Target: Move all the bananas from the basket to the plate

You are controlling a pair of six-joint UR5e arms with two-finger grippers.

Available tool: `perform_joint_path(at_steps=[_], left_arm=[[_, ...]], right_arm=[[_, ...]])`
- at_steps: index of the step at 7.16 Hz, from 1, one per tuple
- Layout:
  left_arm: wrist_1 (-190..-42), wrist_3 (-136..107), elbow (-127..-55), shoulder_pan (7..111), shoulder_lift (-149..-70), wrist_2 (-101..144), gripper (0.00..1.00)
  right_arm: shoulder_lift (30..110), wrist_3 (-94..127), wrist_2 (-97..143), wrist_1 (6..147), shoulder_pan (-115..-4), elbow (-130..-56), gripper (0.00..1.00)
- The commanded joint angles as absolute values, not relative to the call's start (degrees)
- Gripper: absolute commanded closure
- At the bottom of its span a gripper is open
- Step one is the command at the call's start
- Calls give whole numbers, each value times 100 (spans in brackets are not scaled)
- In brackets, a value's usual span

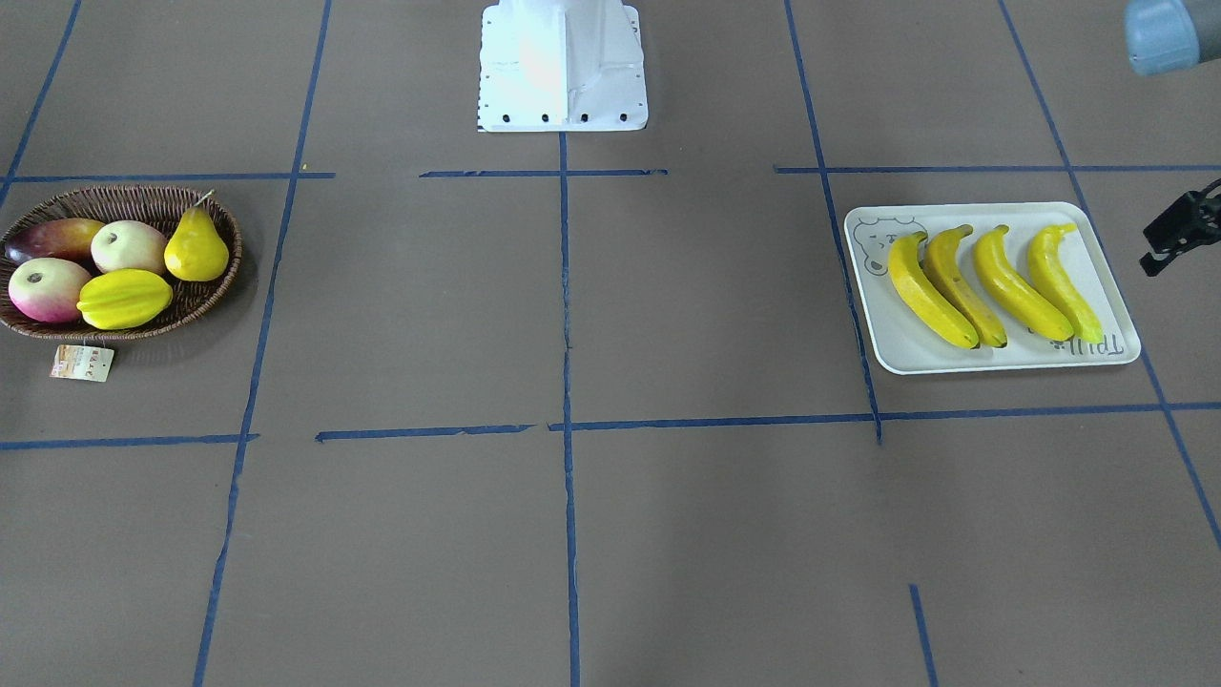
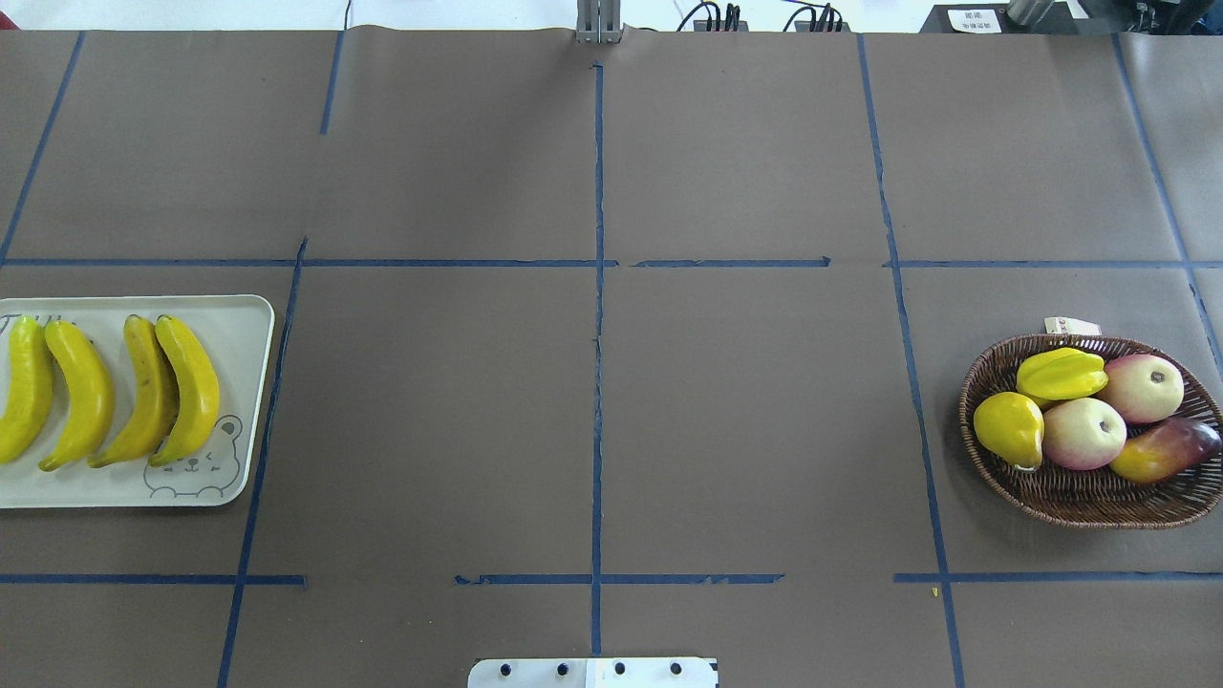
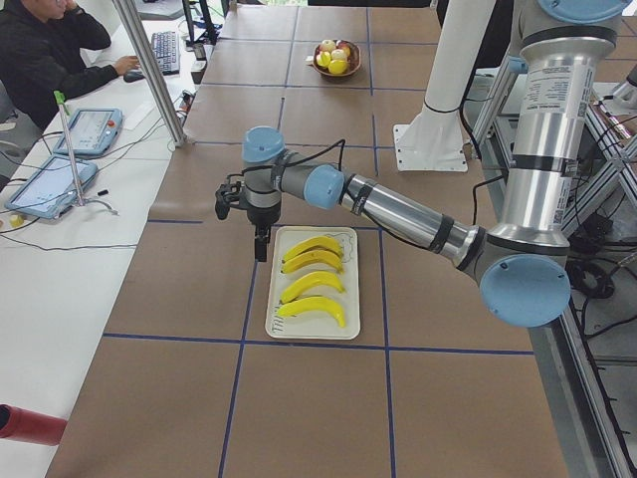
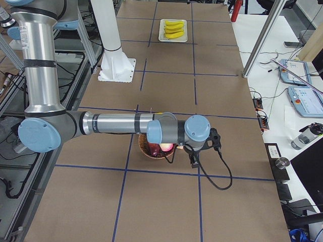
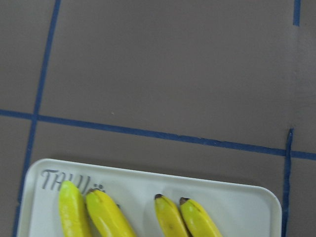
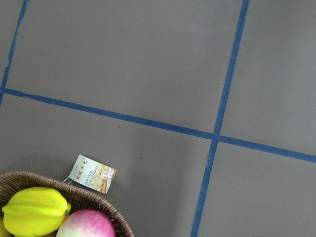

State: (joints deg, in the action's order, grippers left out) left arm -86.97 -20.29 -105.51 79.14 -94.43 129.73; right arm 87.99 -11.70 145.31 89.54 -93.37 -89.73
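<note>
Several yellow bananas [image 1: 992, 286] [image 2: 96, 392] [image 5: 106, 217] lie side by side on the off-white plate [image 1: 992, 361] [image 2: 134, 487] with the bear drawing. Across the table, the brown wicker basket [image 1: 124, 196] [image 2: 1099, 506] holds a starfruit [image 1: 124, 298], a pear [image 1: 196, 250], two peach-like fruits and a mango; no banana shows in it. My left gripper [image 3: 261, 251] hangs above the table just off the plate's edge; I cannot tell whether it is open. My right gripper [image 4: 194, 160] hovers beside the basket, and its state is unclear too.
A paper tag [image 1: 82, 363] lies by the basket. The white robot base [image 1: 563, 67] stands at the table's middle edge. A person [image 3: 40, 50] sits at a side desk with tablets [image 3: 90, 129]. Blue tape lines cross the brown table cover.
</note>
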Motion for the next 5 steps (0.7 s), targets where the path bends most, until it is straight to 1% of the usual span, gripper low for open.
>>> perform_joint_path(at_steps=[1, 2, 3, 4, 5], left_arm=[[-8666, -655, -9601, 8646, -9448, 13612, 0], [-8649, -442, -9572, 8805, -9448, 13606, 0], [-8640, 109, -9449, 8955, -9326, 13605, 0], [-8614, 149, -9335, 8965, -9299, 13614, 0], [-8683, 158, -8942, 8974, -9238, 13806, 0]], right_arm=[[8859, -1178, 14504, 8921, -9483, -8903, 0], [8885, -1134, 14241, 8912, -9483, -8973, 0], [8912, -1116, 13908, 8921, -9483, -8930, 0], [8921, -1108, 13791, 8930, -9475, -8886, 0], [8973, -1081, 13816, 8930, -9483, -8886, 0]])
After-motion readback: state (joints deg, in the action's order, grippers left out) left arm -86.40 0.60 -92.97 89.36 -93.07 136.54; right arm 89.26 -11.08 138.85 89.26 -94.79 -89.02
